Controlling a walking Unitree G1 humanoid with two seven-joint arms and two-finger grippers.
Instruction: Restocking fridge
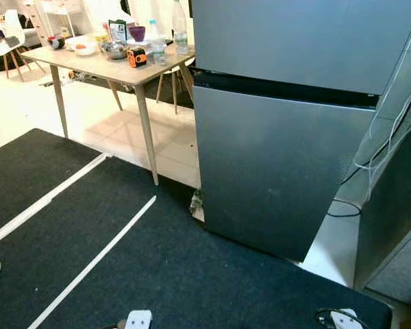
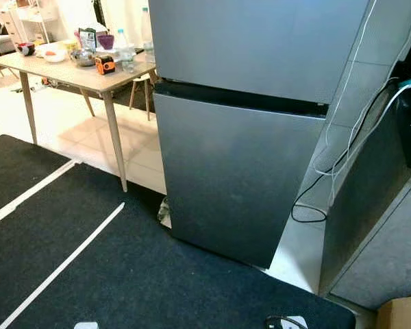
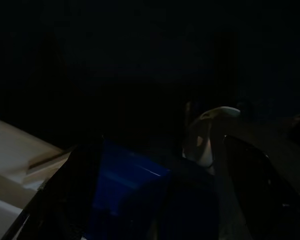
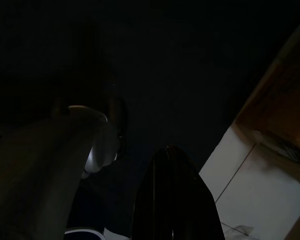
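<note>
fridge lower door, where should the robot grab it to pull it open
No handle shows on the lower door. The likeliest hold is its top edge, in the dark recessed gap between the two doors: hook fingers in from the front and above. Which side the hinges sit on cannot be told, so the pull end is a guess. Both arms hang idle.

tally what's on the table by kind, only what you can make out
Clear plastic bottles: 2
Bowls: 3, purple, steel, white
Orange-and-black tape measure: 1
Green packet: 1
Total: 7
</note>
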